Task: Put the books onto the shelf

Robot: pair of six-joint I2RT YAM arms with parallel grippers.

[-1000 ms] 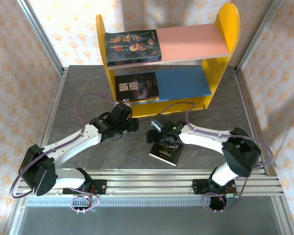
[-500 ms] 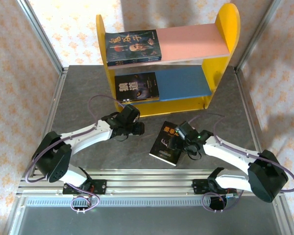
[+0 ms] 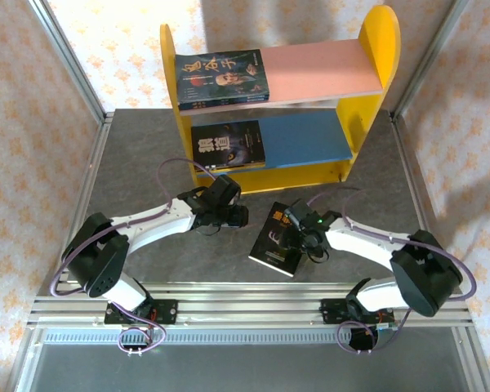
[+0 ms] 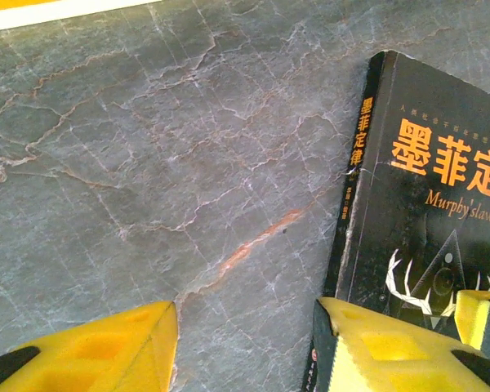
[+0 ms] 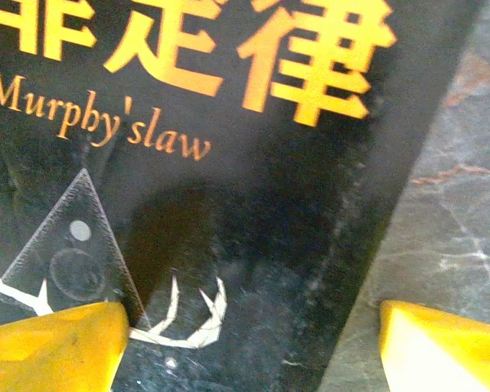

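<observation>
**Risk: flat book skidding, claws clashing**

Book is lying flat on table, just in front of shelf. Right claw is gaping wide across its edge, holding nothing. Left claw, also open and empty, is above the table, left of the spine. Thin edge, so prob a skid or cover-only pinch. Claws still have clear space between them.

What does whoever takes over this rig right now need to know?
Left gripper: open, empty, hovering left of the spine edge of the Murphy's law book, which lies flat on the table.
Right gripper: open, empty, straddling that book's fore-edge.
Shelf: upper pile on the pink board, lower pile on the blue board, both at the left ends; counts unclear.
Done: both piles shelved.
Left: grasp the table book and shelve it.
</observation>
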